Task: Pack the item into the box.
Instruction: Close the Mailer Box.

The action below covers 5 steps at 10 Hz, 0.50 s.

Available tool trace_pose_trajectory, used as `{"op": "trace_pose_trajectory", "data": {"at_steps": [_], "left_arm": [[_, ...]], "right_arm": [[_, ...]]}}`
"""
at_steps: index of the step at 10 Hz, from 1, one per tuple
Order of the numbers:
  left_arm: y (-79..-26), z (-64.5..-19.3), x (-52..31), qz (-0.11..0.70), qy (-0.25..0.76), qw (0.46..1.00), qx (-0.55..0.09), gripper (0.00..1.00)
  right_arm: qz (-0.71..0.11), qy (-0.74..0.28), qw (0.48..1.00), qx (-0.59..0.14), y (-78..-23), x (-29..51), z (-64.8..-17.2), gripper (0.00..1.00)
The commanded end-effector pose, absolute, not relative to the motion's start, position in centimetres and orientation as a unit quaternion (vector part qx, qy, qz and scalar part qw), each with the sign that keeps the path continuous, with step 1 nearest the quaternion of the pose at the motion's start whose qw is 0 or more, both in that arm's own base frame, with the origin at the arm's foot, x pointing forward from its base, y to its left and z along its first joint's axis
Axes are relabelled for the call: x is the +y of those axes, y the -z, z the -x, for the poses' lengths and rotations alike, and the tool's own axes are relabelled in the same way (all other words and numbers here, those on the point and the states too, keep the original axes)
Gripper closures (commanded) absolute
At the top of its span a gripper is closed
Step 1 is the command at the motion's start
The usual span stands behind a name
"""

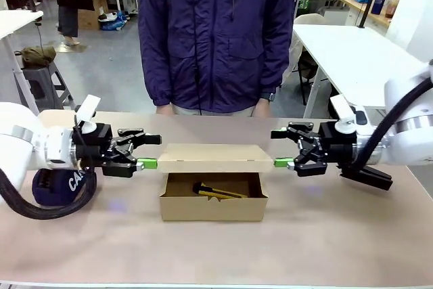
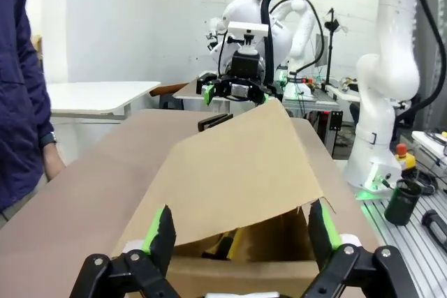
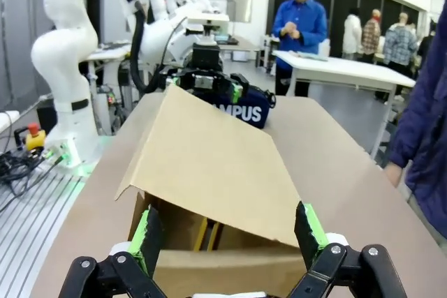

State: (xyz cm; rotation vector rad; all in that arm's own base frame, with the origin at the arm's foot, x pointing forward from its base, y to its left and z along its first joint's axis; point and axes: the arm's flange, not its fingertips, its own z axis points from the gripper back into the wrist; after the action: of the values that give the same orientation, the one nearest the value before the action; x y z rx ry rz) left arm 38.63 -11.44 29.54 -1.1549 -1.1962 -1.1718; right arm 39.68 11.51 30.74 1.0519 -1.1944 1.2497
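Pale tan and smooth, the counter (image 1: 338, 248) carries a shallow rectangular box (image 1: 213, 209) of plain brown cardboard at its middle, with a person (image 1: 216, 38) in a dark blue jacket standing at the far edge. The box's hinged lid (image 1: 215, 158), a flat matte sheet of the same board, slants half-raised over the opening, and its free edge stands clear of the front wall.

Inside, on the box floor, lies the slim yellow utility knife (image 1: 220, 192) with its black end, set at a slight angle to the walls.

The left end effector (image 1: 150, 151) sits at the lid's left end, with one green-padded tip just beside the cardboard. The right end effector (image 1: 277, 148) mirrors it at the lid's right end. Both are released. In each wrist view the two black fingers stand spread wide on either side of the box end and pinch nothing.

A rounded navy pencil case (image 1: 57, 184) with white lettering rests on the counter behind the left arm, well apart from the box. White tables stand in the room beyond.
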Motion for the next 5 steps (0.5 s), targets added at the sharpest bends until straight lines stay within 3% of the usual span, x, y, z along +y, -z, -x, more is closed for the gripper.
{"op": "trace_pose_trajectory", "data": {"at_steps": [1,5], "left_arm": [[-30.8,-36.1,-7.7,0.457,0.492,0.519,-0.529,0.0],[-33.2,-35.2,-7.4,0.471,0.463,0.471,-0.585,0.0]], "right_arm": [[-0.436,-0.493,0.544,-0.521,-32.2,9.0,-38.1,0.0],[-0.468,-0.417,0.556,-0.546,-33.6,10.9,-38.6,0.0]]}}
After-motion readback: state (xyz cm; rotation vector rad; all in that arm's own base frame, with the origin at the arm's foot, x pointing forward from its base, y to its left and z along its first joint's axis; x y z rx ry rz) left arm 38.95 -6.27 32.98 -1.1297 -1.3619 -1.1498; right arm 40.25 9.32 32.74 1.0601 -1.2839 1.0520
